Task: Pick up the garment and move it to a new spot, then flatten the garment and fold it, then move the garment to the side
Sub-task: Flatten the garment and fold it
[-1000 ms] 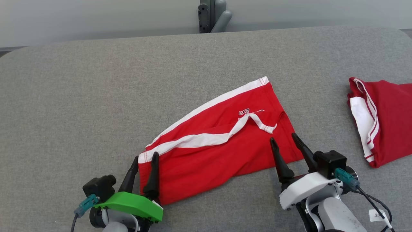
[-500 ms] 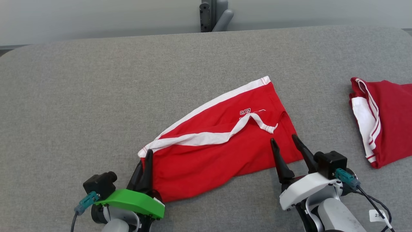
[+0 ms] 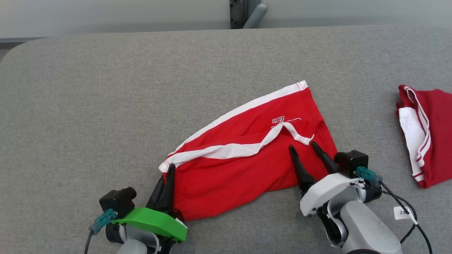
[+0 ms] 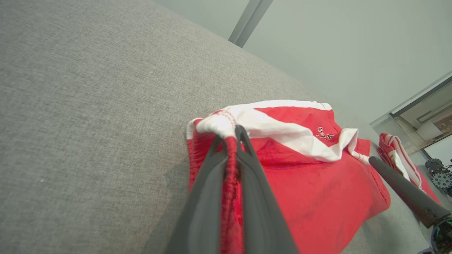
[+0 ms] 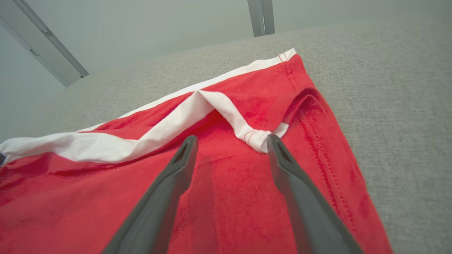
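The garment (image 3: 247, 165) is a red pair of shorts with white bands, lying crumpled on the grey table (image 3: 106, 106). My left gripper (image 3: 168, 169) is shut on the garment's near left corner; in the left wrist view its fingers pinch a red fold of the garment (image 4: 317, 197) just below the white band. Over the garment's right end my right gripper (image 3: 303, 148) hovers open. In the right wrist view its fingers (image 5: 176, 176) spread above the red cloth of the garment (image 5: 229, 197), close to a folded white strip.
A second red and white garment (image 3: 427, 134) lies folded at the table's right edge. A grey post (image 3: 247, 14) stands behind the far edge. The table's left and far parts are bare grey cloth.
My left gripper has shut on the garment's near left corner, bunching the cloth a little. The right gripper stays open and has moved left and down over the garment. The camera has shifted slightly.
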### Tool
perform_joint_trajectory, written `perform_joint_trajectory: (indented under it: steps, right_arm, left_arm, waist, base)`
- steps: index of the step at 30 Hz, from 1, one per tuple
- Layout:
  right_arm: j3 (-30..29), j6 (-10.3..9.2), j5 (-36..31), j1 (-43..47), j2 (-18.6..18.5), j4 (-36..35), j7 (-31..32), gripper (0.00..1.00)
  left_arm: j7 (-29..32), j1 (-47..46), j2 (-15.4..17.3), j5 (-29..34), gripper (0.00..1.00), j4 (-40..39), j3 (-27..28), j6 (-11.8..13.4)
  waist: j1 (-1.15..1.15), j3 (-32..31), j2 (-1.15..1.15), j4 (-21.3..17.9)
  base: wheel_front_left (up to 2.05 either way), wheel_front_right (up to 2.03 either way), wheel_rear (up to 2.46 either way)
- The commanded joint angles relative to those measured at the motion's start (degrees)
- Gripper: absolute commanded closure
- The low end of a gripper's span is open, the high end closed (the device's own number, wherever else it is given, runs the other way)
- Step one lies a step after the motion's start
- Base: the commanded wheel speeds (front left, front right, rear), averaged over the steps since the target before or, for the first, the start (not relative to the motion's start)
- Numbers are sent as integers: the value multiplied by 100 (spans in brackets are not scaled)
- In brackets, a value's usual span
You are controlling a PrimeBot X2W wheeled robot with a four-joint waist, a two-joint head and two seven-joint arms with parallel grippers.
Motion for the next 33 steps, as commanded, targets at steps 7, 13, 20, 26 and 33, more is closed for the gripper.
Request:
perform_joint_trajectory:
  steps: [7, 13, 20, 26, 33]
  right_arm:
    - [28, -2, -28, -237, -51, 345, -13, 0]
    - [130, -2, 20, -334, -38, 434, -12, 2]
    - [231, -2, 66, -376, -84, 494, -12, 18]
    - [246, -2, -44, -422, -113, 450, -12, 5]
    - [260, -2, -128, -425, -119, 621, -13, 1]
  left_arm:
    - [3, -130, 25, 46, 100, -19, -39, -11]
    - [3, -119, 25, 70, 100, -18, -58, -11]
    - [3, -79, 25, 69, 100, 18, -75, -11]
    - [2, -29, 24, 60, 100, 33, -81, -11]
    - [3, 25, 24, 45, 100, 58, -83, -11]
  waist:
    - [0, 66, 0, 46]
    - [0, 81, 0, 63]
    - [0, 72, 0, 98]
    - [0, 54, 0, 139]
    - [0, 19, 0, 178]
  base:
    - [0, 0, 0]
    - [0, 0, 0]
    - [0, 0, 0]
    - [0, 0, 0]
    - [0, 0, 0]
